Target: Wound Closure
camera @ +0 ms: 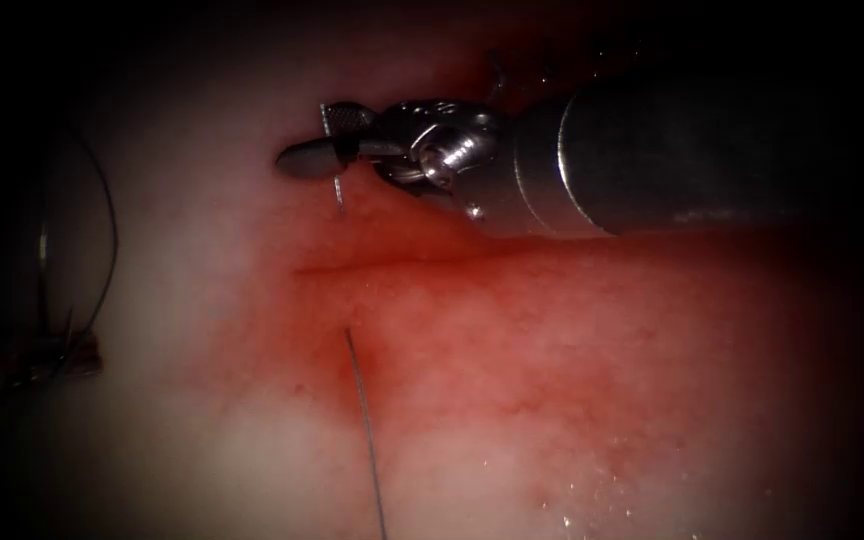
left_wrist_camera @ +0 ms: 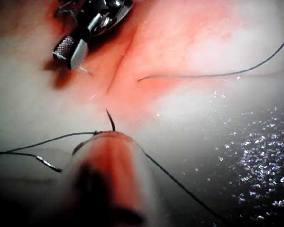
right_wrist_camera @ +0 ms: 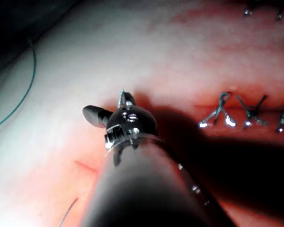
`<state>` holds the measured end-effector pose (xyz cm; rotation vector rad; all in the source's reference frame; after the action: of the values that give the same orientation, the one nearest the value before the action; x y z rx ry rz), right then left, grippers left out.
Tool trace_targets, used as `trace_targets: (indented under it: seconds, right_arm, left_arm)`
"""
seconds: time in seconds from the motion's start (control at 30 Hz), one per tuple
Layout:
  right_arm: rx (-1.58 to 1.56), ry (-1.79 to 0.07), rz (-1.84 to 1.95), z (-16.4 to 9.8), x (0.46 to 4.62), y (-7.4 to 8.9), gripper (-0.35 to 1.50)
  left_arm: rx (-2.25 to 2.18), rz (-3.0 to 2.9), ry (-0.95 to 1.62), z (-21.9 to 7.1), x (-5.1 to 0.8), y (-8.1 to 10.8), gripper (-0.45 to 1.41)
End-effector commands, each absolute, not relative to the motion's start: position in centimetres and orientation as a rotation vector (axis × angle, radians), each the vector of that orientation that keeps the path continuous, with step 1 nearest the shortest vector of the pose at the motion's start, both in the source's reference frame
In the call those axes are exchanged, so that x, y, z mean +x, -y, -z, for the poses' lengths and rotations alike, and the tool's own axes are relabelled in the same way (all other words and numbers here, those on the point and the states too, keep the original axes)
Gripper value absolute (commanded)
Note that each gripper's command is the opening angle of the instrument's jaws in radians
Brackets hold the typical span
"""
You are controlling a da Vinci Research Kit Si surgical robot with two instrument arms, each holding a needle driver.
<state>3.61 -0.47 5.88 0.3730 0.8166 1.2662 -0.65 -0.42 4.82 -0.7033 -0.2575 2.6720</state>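
Observation:
My right tool [camera: 324, 140] comes in over the far side of the cut [camera: 472, 262], near its left end. Its jaws stand apart, and the ridged inner face of one shows [left_wrist_camera: 64, 47]. A short tail of thread crosses between them, its lower end pointing down at the tissue [camera: 202, 240]. I cannot tell whether that end touches the tissue. Thread [camera: 364, 420] comes out of the tissue on the near side of the cut and runs toward the front. In the left wrist view my left tool [left_wrist_camera: 109, 156] is a blurred shaft with thread [left_wrist_camera: 52, 140] running past its tip.
Red fluid [camera: 552, 330] stains the tissue around the cut. A dark loop of thread [camera: 107, 235] lies at the far left beside the tip of my left tool. Several tied stitches [right_wrist_camera: 222, 113] sit in a row further along the wound.

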Motion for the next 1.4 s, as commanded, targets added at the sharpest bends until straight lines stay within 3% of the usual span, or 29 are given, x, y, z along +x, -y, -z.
trace_targets:
  seconds: [0.03,0.17,0.23,0.27,0.3,0.73,1.0,1.03,1.1,1.17,1.2,1.23,1.33,1.4]
  right_arm:
    - [0.378,-0.811,-1.274,-5.97,3.69,0.51,1.05]
    - [0.384,-0.787,-1.287,-6.07,3.70,0.53,1.00]
    - [0.384,-0.787,-1.291,-6.10,3.70,0.53,0.74]
    - [0.384,-0.787,-1.290,-6.10,3.70,0.54,0.34]
    - [0.373,-0.783,-1.296,-6.10,3.69,0.54,-0.35]
    - [0.281,-1.014,-1.267,-5.58,3.70,0.28,-0.35]
    - [0.267,-1.040,-1.260,-5.51,3.72,0.30,-0.35]
    - [0.269,-1.040,-1.250,-5.52,3.72,0.30,-0.35]
    - [0.277,-1.063,-1.227,-5.52,3.72,0.29,-0.35]
    - [0.268,-1.080,-1.226,-5.52,3.70,0.28,0.21]
    - [0.263,-1.089,-1.222,-5.51,3.69,0.27,0.37]
    - [0.263,-1.097,-1.223,-5.50,3.67,0.26,0.42]
    - [0.274,-1.109,-1.221,-5.44,3.57,0.23,0.44]
    - [0.276,-1.111,-1.225,-5.41,3.50,0.20,0.42]
  left_arm:
    - [-0.705,-2.672,0.258,-4.87,-0.71,0.43,-0.45]
    - [-0.705,-2.672,0.258,-4.87,-0.71,0.43,-0.45]
    - [-0.705,-2.672,0.258,-4.87,-0.71,0.43,-0.45]
    - [-0.705,-2.672,0.258,-4.87,-0.71,0.43,-0.45]
    - [-0.705,-2.672,0.258,-4.87,-0.71,0.43,-0.45]
    - [-0.690,-2.721,0.190,-4.89,-0.73,0.30,-0.45]
    - [-0.708,-2.725,0.150,-4.99,-0.86,0.28,-0.45]
    - [-0.717,-2.726,0.150,-5.02,-0.89,0.28,-0.16]
    - [-0.735,-2.723,0.146,-5.07,-0.92,0.26,0.10]
    - [-0.743,-2.719,0.136,-5.10,-0.90,0.25,0.21]
    - [-0.747,-2.718,0.134,-5.11,-0.89,0.25,0.39]
    - [-0.749,-2.720,0.137,-5.11,-0.85,0.23,0.66]
    - [-0.759,-2.721,0.147,-5.06,-0.74,0.17,1.08]
    - [-0.746,-2.706,0.123,-5.00,-0.65,0.11,1.18]
